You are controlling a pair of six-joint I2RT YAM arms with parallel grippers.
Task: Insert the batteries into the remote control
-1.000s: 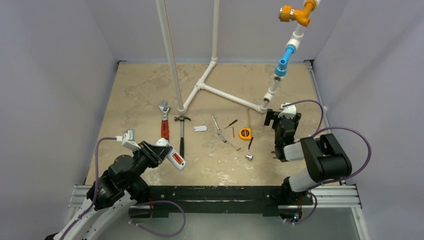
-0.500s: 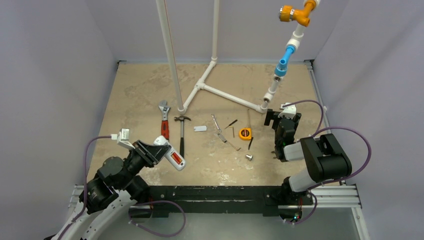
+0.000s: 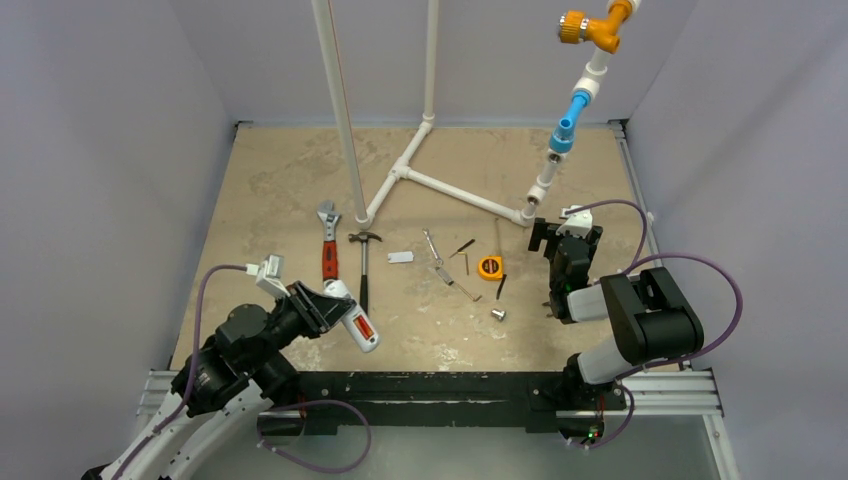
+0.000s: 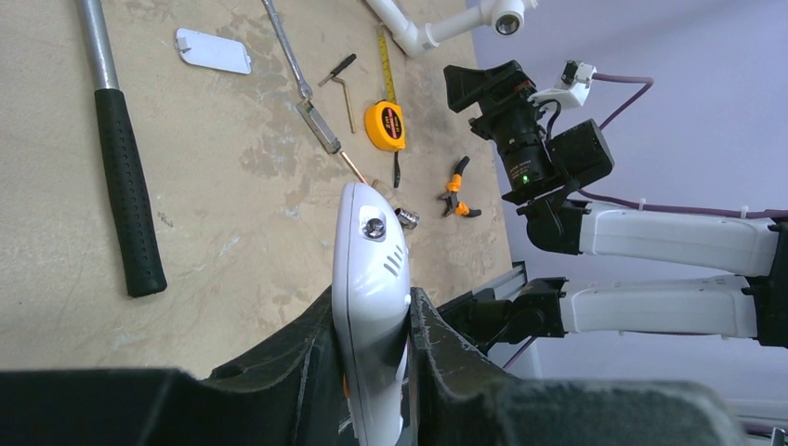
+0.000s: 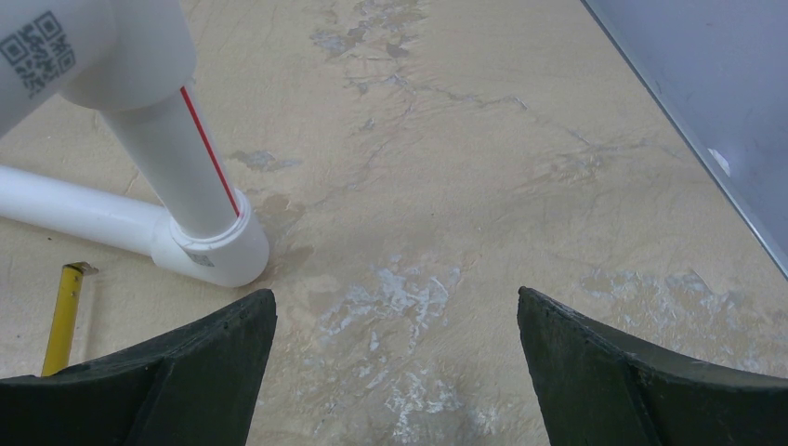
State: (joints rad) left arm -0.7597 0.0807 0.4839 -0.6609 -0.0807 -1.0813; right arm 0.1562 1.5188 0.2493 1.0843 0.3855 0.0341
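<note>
The only marking I could make out was a QR code on the white pipe fitting (image 5: 65,46), with no words to read. Bare desk (image 5: 520,186) lay ahead of my right claw (image 5: 395,311), near the right edge, its fingers spread wide and holding nothing. My left claw (image 4: 372,325) pinched the remote control (image 4: 370,269) over the near edge, toward the left corner. Orange-red batteries (image 3: 364,327) showed in its back.

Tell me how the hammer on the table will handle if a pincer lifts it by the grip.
The hammer looks stiff and probably head-heavy: with a metal head on a slim shaft, it may tip toward the head. Its black rubber grip likely resists slipping.
</note>
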